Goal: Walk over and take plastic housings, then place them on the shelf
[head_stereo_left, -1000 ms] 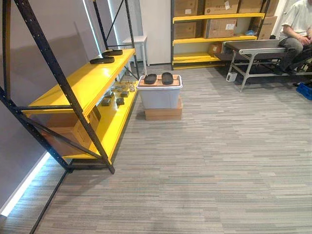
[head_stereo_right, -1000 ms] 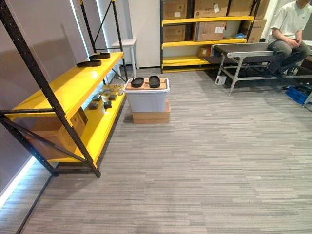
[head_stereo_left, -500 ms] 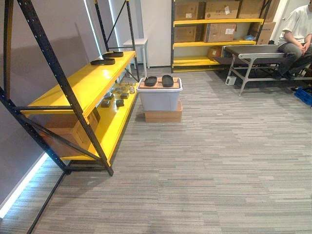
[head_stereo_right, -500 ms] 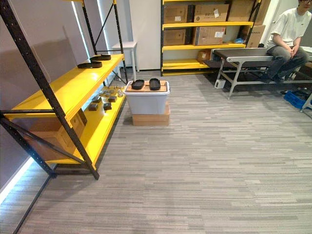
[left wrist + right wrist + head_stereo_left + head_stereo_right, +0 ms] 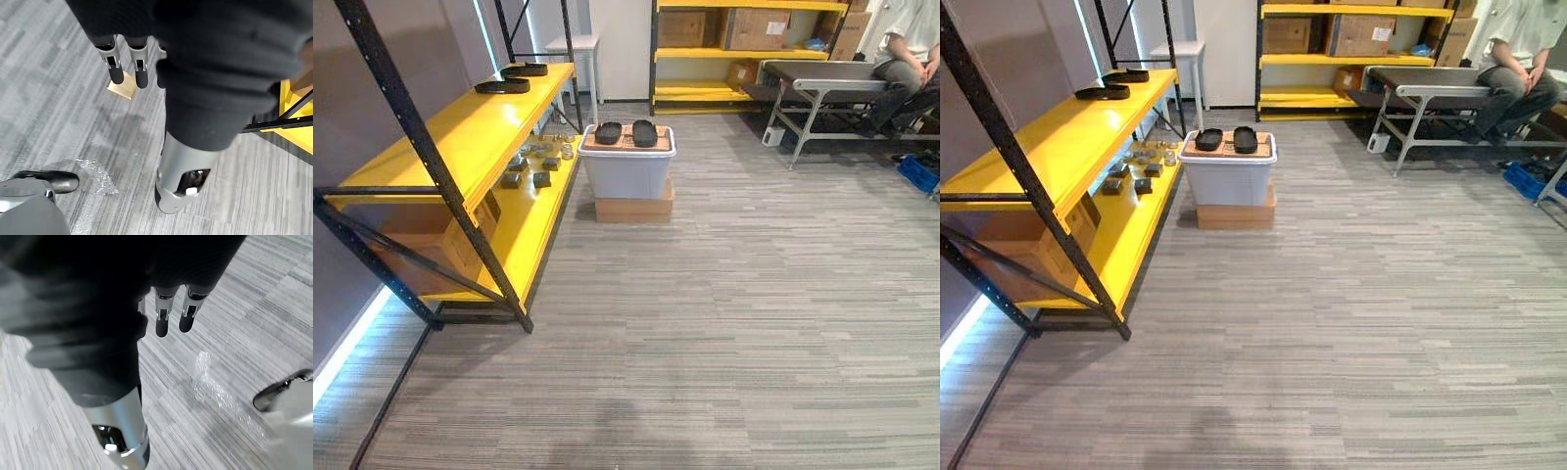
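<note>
2 black oval plastic housings (image 5: 609, 132) lie atop a white plastic bin (image 5: 626, 178) beside the yellow steel shelf (image 5: 445, 147); left hand (image 5: 142, 71) and right hand (image 5: 162, 320) hang straight-fingered, empty.

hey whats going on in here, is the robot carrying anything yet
Nothing is being handled yet. The left robot hand and right robot hand hang open over the carpet, holding nothing. Two black housings lie on top of a white bin across the floor, beside the yellow shelf. Another pair lies at the far end of its upper level. A person sits at the far right.
</note>
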Controlling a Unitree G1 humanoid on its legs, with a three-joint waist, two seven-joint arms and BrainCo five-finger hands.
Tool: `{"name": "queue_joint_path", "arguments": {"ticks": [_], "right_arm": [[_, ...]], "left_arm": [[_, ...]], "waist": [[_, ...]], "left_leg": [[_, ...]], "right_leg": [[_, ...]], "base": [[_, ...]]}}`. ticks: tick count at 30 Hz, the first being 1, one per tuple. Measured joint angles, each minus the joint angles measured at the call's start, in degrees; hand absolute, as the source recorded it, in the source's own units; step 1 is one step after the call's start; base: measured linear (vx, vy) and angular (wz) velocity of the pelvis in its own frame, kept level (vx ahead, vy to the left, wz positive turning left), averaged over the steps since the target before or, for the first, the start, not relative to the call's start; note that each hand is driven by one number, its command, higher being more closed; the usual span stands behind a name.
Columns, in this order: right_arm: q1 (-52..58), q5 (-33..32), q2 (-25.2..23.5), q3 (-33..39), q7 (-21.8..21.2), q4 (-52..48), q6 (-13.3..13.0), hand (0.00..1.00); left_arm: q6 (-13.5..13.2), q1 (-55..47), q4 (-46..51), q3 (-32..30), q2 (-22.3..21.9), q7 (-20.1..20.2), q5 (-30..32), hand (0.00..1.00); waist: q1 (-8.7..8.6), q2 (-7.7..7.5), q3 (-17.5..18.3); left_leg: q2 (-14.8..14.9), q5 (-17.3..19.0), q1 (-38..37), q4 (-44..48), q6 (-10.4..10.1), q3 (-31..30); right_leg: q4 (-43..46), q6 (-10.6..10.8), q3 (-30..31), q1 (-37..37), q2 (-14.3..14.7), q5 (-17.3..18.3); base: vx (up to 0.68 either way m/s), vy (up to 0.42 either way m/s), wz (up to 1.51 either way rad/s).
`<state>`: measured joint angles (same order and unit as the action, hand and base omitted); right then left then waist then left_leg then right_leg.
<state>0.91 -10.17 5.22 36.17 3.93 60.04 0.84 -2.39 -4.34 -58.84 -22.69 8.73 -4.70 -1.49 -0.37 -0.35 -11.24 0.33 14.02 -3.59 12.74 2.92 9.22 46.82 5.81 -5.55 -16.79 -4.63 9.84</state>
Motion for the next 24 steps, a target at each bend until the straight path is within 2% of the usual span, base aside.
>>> {"name": "queue_joint_path", "arguments": {"ticks": [1,2,4,6,7,8,9,10,11,12,13,14,15,16,17,18,19,20,21,22,23,24], "right_arm": [[0.43,0.0,-0.88,-0.47,0.01,-0.06,0.0,0.0],[1.21,0.0,-2.22,-0.67,-0.01,-0.09,0.0,0.0],[3.17,0.03,-3.19,-0.62,0.01,0.16,0.0,0.0],[5.96,0.3,-3.29,1.74,0.18,1.76,0.01,0.0],[6.66,0.38,-3.34,2.95,0.32,2.21,0.08,0.0],[7.91,0.54,-3.49,4.88,0.44,2.32,0.16,0.0],[9.72,1.16,-3.53,6.84,0.57,2.01,0.19,0.0],[10.02,1.52,-3.86,6.82,0.55,1.66,0.21,0.0],[9.69,1.53,-4.36,6.82,0.54,1.06,0.22,0.0],[9.34,1.52,-4.78,6.74,0.37,-1.32,0.15,0.0],[9.04,1.47,-4.98,6.38,0.33,-3.0,0.13,0.0],[8.42,1.46,-4.98,5.95,0.31,-3.48,0.11,0.0],[7.14,1.43,-5.41,4.72,0.37,-4.15,0.11,0.0],[6.14,1.29,-6.03,3.98,0.45,-5.35,0.12,0.0],[5.47,1.23,-6.11,3.91,0.5,-5.58,0.12,0.0],[4.84,1.11,-6.03,3.24,0.59,-6.46,0.14,0.0],[4.08,0.49,-6.13,3.12,0.69,-7.04,0.15,0.0],[3.68,0.2,-6.13,3.12,0.72,-7.13,0.16,0.0],[3.57,0.18,-5.93,3.27,0.76,-7.53,0.14,0.0],[3.71,0.21,-5.57,3.6,0.79,-7.54,0.13,0.0],[3.72,0.21,-5.55,4.46,0.83,-7.51,0.13,0.0],[4.52,0.23,-6.4,6.15,1.45,-6.92,0.14,0.0]], "left_arm": [[0.13,0.02,0.41,0.01,0.01,-0.18,-0.25,0.0],[0.38,0.58,0.92,0.19,0.01,-0.44,-0.56,0.0],[0.42,2.74,0.92,1.69,-0.07,-0.75,-0.47,0.0],[0.32,6.59,0.92,1.74,-0.97,-0.8,0.62,0.0],[0.22,6.97,0.93,1.68,-1.16,-0.74,0.86,0.0],[0.19,7.39,1.19,1.49,-1.53,-0.7,1.17,0.0],[-0.21,6.65,1.95,-0.91,-2.93,-0.35,1.74,0.0],[-0.26,6.4,2.07,-2.09,-3.09,-0.31,1.87,0.0],[-0.23,6.04,2.27,-4.37,-3.66,-0.27,2.03,0.0],[-0.14,4.88,3.52,-7.65,-5.7,-0.2,2.17,0.0],[-0.13,3.94,4.29,-9.01,-6.76,-0.05,2.12,0.0],[-0.12,3.38,4.47,-9.84,-7.21,0.1,2.04,0.0],[0.04,2.73,4.46,-10.64,-7.4,0.07,1.73,0.0],[0.28,1.86,4.5,-10.74,-7.59,0.04,1.66,0.0],[0.41,1.26,4.5,-10.74,-7.85,0.06,1.56,0.0],[0.48,-0.12,4.49,-10.73,-8.66,0.08,1.41,0.0],[0.65,-1.57,4.44,-10.74,-9.29,0.12,0.82,0.0],[0.83,-2.32,4.39,-10.72,-9.56,0.15,0.48,0.0],[1.02,-3.39,4.31,-10.71,-10.31,0.21,0.43,0.0],[0.99,-4.37,4.23,-10.71,-11.0,0.25,0.4,0.0],[1.01,-4.83,4.1,-10.75,-11.19,0.29,0.33,0.0],[1.04,-5.66,3.5,-11.56,-10.4,0.25,0.32,0.0]], "waist": [[-0.12,-0.21,-0.08],[-0.24,-0.76,-0.47],[-1.09,-0.93,-1.11],[-3.24,-1.21,-1.31],[-3.76,-1.4,-1.29],[-4.29,-1.41,-1.23],[-5.17,0.38,0.1],[-5.01,0.42,0.48],[-4.55,0.46,0.38],[-3.9,1.77,-0.31],[-3.17,2.51,-0.49],[-2.73,2.9,-0.54],[-1.53,2.68,-0.99],[0.31,1.99,-1.33],[1.3,1.75,-1.44],[2.65,1.38,-1.67],[3.35,1.33,-1.78],[3.61,1.17,-1.78],[4.43,0.93,-1.77],[4.73,0.88,-1.43],[4.71,0.91,-1.17],[5.56,-1.16,0.33]], "left_leg": [[0.09,0.28,-0.18,-0.02,0.12,-0.03],[0.18,0.66,-1.0,-0.58,0.28,-0.1],[0.23,0.78,-3.07,-2.99,0.31,-1.67],[-0.27,1.35,-6.09,-6.79,-0.46,-6.14],[-0.36,1.79,-7.09,-7.48,-0.66,-7.23],[-0.01,2.98,-8.96,-7.8,-0.84,-8.81],[2.83,4.55,-11.08,-7.0,-2.85,-9.76],[3.44,4.94,-10.73,-4.19,-3.6,-9.47],[4.53,5.41,-8.65,3.88,-4.5,-8.48],[7.52,2.1,-1.78,25.87,-8.3,-7.9],[9.07,-2.64,3.04,38.6,-10.36,-8.65],[9.99,-3.34,6.14,45.8,-10.99,-8.95],[11.03,-3.23,11.23,55.91,-10.81,-8.69],[11.04,-2.83,15.59,60.03,-10.0,-7.46],[10.91,-2.5,17.83,60.17,-9.28,-6.62],[10.5,-1.59,22.0,58.11,-7.58,-5.71],[9.69,-0.37,25.16,51.66,-6.27,-5.37],[9.08,-0.1,26.25,46.81,-5.98,-5.27],[7.73,-0.35,27.47,34.69,-5.9,-4.76],[6.91,-1.33,27.97,21.29,-5.82,-3.41],[6.56,-2.88,28.6,16.01,-5.82,-2.64],[4.81,-7.65,28.53,17.08,-2.55,0.2]], "right_leg": [[0.18,0.01,-0.13,-1.74,0.08,0.0],[-3.43,0.03,-0.93,-3.88,0.52,-0.01],[-15.83,-0.14,-3.23,-4.12,1.49,-0.54],[-34.04,-1.24,-2.88,-3.35,2.4,-4.87],[-36.0,-1.87,-2.76,-2.96,2.28,-5.6],[-35.16,-3.86,-2.75,-2.98,2.05,-8.04],[-30.78,-5.58,-4.36,-2.85,3.76,-10.28],[-28.93,-5.84,-4.82,-2.85,4.02,-10.42],[-27.22,-8.46,-4.92,-1.67,4.96,-9.12],[-27.68,-10.37,-5.2,3.26,7.32,-6.49],[-28.25,-11.54,-4.6,6.01,8.78,-4.84],[-28.72,-12.16,-4.16,8.05,9.8,-4.07],[-31.08,-12.8,-2.13,12.62,11.31,-3.26],[-33.92,-12.85,0.76,16.97,11.67,-2.88],[-35.41,-12.83,2.22,19.07,11.56,-2.64],[-37.9,-12.43,4.99,22.5,11.01,-1.66],[-39.24,-11.68,7.04,25.44,10.01,-0.32],[-39.81,-11.43,7.91,26.87,9.23,0.64],[-40.92,-10.44,9.16,29.19,7.33,2.75],[-41.77,-9.36,9.57,31.37,5.67,5.19],[-41.92,-8.75,9.61,32.35,5.16,6.62],[-41.94,-8.24,9.87,33.86,2.43,9.04]], "base": [[0.12,0.018,-0.01],[0.18,-0.018,0.05],[0.26,-0.043,0.37],[0.42,-0.093,0.92],[0.51,-0.171,0.92],[0.75,-0.293,0.88],[0.81,-0.315,0.72],[0.73,-0.28,0.38],[0.6,-0.202,-0.07],[0.7,-0.207,-0.24],[0.68,-0.171,-0.3],[0.65,-0.121,-0.5],[0.63,-0.069,-0.75],[0.75,-0.039,-0.88],[0.71,0.021,-0.98],[0.7,0.085,-0.94],[0.57,0.11,-0.85],[0.55,0.167,-0.68],[0.56,0.222,-0.45],[0.57,0.248,-0.31],[0.65,0.283,-0.21],[0.57,0.212,-0.15]]}}
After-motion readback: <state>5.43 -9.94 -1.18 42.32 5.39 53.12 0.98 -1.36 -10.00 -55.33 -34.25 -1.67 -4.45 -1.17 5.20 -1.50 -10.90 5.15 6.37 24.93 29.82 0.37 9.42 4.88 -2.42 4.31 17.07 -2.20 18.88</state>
